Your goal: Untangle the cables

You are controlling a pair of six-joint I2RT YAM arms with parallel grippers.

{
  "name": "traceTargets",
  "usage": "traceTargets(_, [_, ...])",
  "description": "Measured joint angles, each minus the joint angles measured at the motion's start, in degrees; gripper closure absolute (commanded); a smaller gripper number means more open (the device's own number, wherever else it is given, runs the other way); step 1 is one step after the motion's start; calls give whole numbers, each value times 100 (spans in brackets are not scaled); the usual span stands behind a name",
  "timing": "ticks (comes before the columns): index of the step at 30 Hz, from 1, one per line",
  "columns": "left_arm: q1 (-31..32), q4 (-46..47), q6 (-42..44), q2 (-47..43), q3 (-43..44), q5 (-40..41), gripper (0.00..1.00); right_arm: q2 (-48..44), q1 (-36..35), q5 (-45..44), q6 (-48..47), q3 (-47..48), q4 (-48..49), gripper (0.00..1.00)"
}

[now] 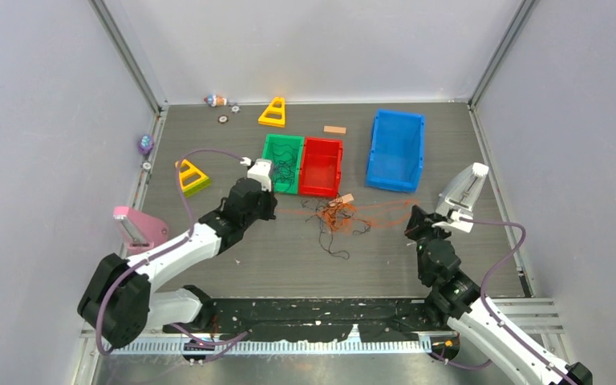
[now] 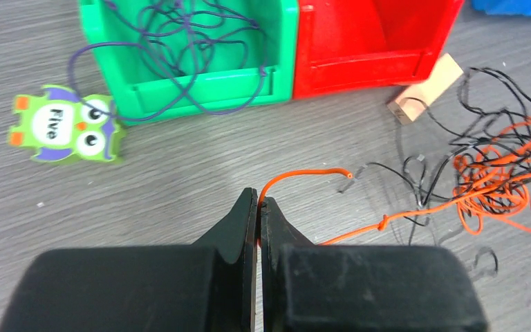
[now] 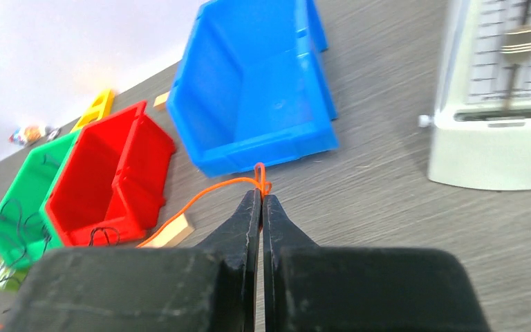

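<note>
The cables (image 1: 338,216) lie in a loose orange and black tangle on the table in front of the red bin. In the left wrist view the clump (image 2: 498,173) sits to the right of my fingers. My left gripper (image 2: 258,197) is shut on one end of an orange strand (image 2: 304,173), which curls out from between its tips. At the tangle's left in the top view is that same left gripper (image 1: 271,210). My right gripper (image 3: 261,196) is shut on the other orange strand (image 3: 207,194), pinched at a small loop. That gripper (image 1: 411,220) holds the strand stretched out to the right of the clump.
A green bin (image 1: 282,163) holding dark cables, a red bin (image 1: 322,166) and a blue bin (image 1: 396,149) stand behind the tangle. A wooden block (image 2: 425,90) lies by the red bin. An owl tile (image 2: 66,124) lies left. A white metronome (image 1: 464,195) stands right.
</note>
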State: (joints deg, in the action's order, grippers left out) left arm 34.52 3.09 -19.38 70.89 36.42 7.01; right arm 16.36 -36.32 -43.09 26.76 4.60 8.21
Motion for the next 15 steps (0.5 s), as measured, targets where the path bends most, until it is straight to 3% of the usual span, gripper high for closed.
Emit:
traceTargets(7, [11,35,-72,-881,-372,997,100,-321,4,-682,256,-11,-422,95])
traceTargets(15, [17,-125,-525,-2389,-1073,3191,100,-310,4,-1803,1403,68,-1661,95])
